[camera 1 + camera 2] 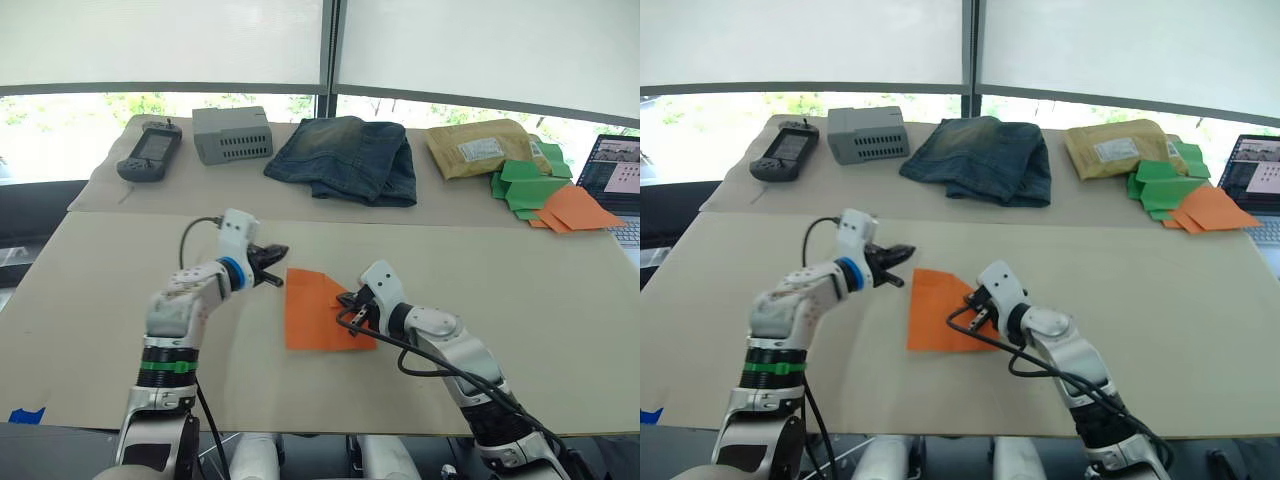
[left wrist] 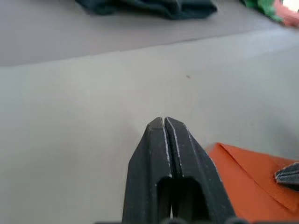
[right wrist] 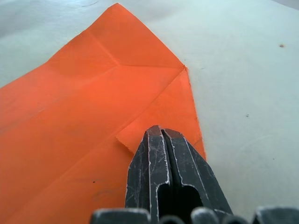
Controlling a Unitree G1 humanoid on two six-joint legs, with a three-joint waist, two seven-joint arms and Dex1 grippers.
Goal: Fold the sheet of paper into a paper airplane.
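Lying flat mid-surface, the sheet of paper (image 1: 322,311) has the right gripper (image 1: 352,303), fingers pressed together, bearing on its right edge, the nearer arm, while the left gripper (image 1: 274,255), fingers likewise closed, hovers just off its far-left corner.

L gripper (image 1: 272,265) and R gripper (image 1: 348,302): jaws closed, arms angled inward.

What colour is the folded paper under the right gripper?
Bright orange. The sheet of paper shows best in the right wrist view, with the shut right gripper over it.
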